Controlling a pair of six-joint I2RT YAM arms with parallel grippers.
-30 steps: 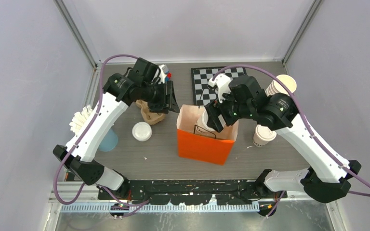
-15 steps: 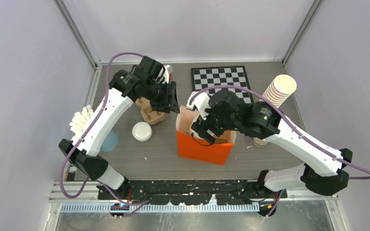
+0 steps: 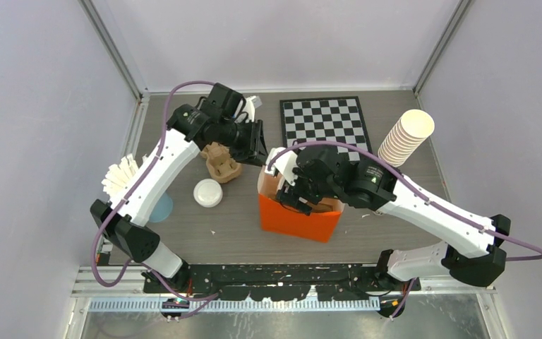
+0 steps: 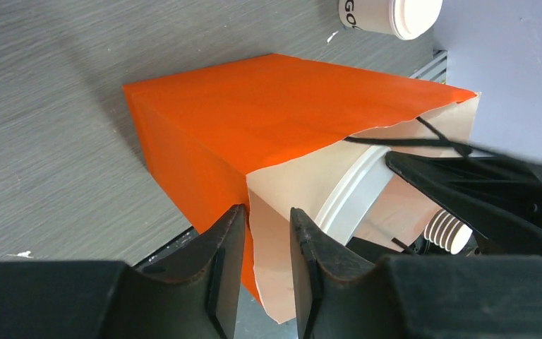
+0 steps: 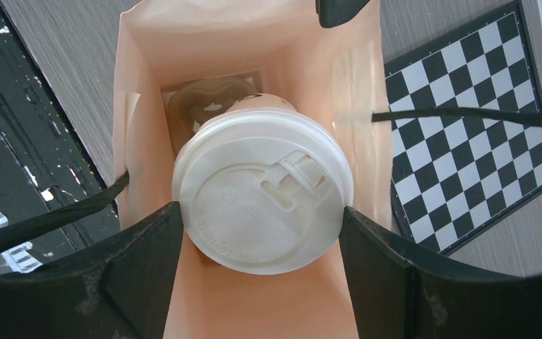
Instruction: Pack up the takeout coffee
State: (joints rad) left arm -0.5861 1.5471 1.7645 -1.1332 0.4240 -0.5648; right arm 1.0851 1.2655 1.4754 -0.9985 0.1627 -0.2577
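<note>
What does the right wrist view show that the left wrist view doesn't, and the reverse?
Only right wrist: the right gripper gripping the takeout coffee by its lid inside the orange bag, above a brown carrier, and the checkerboard. Only left wrist: the left gripper straddling the bag's rim, and a second lidded cup on the table. Both: the bag and the coffee's lid.

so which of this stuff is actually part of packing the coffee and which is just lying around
In the job: lidded coffee cup, held in the right gripper inside the orange paper bag; left gripper at the bag's rim.
Lying about: checkerboard mat, stack of lidless cups, loose white lid, brown pulp cup carrier.
</note>
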